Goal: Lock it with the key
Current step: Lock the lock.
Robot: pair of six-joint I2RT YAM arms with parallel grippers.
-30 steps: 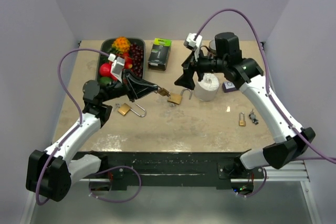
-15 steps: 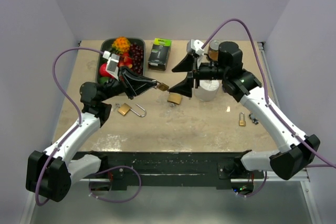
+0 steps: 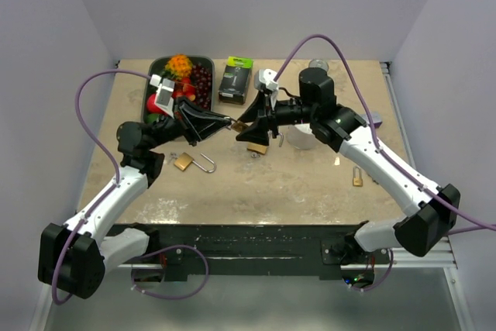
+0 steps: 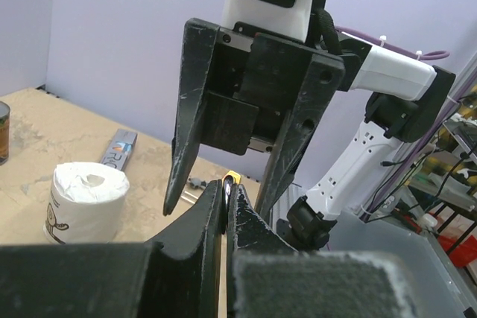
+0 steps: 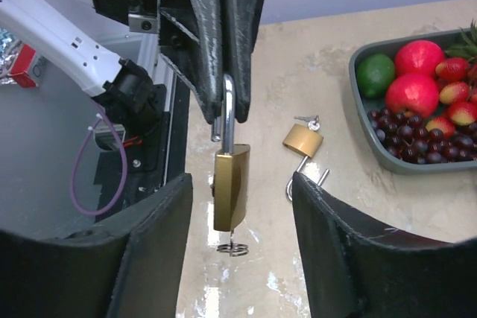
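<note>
My left gripper (image 3: 232,123) is shut on the steel shackle (image 5: 228,106) of a brass padlock (image 5: 229,184), which hangs in the air below its fingers. The shackle is open, with its short leg free. A key with a wire ring (image 5: 232,248) sticks out of the padlock's bottom. My right gripper (image 3: 253,123) is open, and its fingers (image 5: 160,251) stand on either side of the hanging padlock without touching it. In the left wrist view the left gripper (image 4: 226,193) is shut, a bit of brass shows at its tips, and the open right gripper (image 4: 242,124) faces it.
A second brass padlock (image 3: 184,162) with an open shackle lies on the table, with another (image 3: 258,147) under the right gripper. A small padlock (image 3: 357,178) lies at the right. A fruit tray (image 3: 153,83), a black box (image 3: 235,79) and a toilet roll (image 4: 82,197) stand behind.
My right gripper has swung left from the toilet roll to the held padlock and now straddles it, open. My left gripper has lifted slightly with the padlock.
</note>
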